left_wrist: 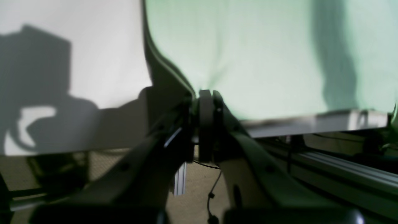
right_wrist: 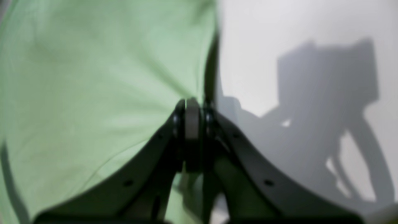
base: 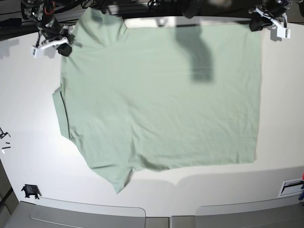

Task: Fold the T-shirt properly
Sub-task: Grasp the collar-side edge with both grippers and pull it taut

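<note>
The T-shirt [base: 161,99] lay spread across the table [base: 280,109]. Left gripper [base: 256,21] and right gripper [base: 64,47] pinched its upper corners, jaws closed. Cloth judged light, limp; corners suited gripping.

base: overhead, far | wrists: close behind each hand | shared: T-shirt [base: 161,95] corners

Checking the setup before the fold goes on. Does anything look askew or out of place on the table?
The T-shirt lies mostly flat, but its lower sleeve is bunched and the collar edge is folded. The left gripper and right gripper each pinch a far-edge corner. A small dark object sits apart near the table's front left edge.
</note>
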Controlling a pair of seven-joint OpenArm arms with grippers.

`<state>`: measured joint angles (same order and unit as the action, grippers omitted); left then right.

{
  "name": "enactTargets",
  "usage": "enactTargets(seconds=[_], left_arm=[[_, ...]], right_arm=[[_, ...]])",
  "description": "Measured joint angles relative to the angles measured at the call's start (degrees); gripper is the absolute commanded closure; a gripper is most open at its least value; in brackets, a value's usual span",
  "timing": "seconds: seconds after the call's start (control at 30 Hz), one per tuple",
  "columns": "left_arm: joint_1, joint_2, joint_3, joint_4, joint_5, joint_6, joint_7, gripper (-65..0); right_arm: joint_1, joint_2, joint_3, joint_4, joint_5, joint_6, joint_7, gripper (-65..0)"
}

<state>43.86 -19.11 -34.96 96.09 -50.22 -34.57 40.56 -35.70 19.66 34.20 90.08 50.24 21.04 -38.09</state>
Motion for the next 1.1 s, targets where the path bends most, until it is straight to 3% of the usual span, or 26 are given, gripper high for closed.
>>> enactTargets(seconds=[0.13, 0.23, 0.43, 0.8, 1.1], left_arm=[[2.1, 0.1, -3.2, 0.8, -1.0, -0.2, 0.1, 0.0], [2.6, 0.0, -5.5, 0.8, -4.0, -0.2, 0.3, 0.0], [-2.5, 0.3, -5.6, 0.8, -4.9, -0.1, -0.1, 0.0], [-14.1, 0.2, -5.6, 0.7, -2.6, 0.0, 0.0, 0.0], [-17.5, 0.2, -4.3, 0.6, 1.0, 0.1, -2.0, 0.0]], right_arm=[[-4.2, 0.0, 4.2, 3.3, 4.3, 0.0, -2.4, 0.0], [-5.7, -0.2, 6.8, 4.9, 7.6, 2.2, -2.8, 0.0], [-2.5, -0.1, 6.2, 5.6, 9.7, 3.6, -2.1, 0.0], [11.8, -0.1, -6.5, 5.7, -8.8, 3.2, 3.6, 0.0], [15.4, -0.1, -9.8, 5.6, -17.6, -1.5, 6.2, 0.0]])
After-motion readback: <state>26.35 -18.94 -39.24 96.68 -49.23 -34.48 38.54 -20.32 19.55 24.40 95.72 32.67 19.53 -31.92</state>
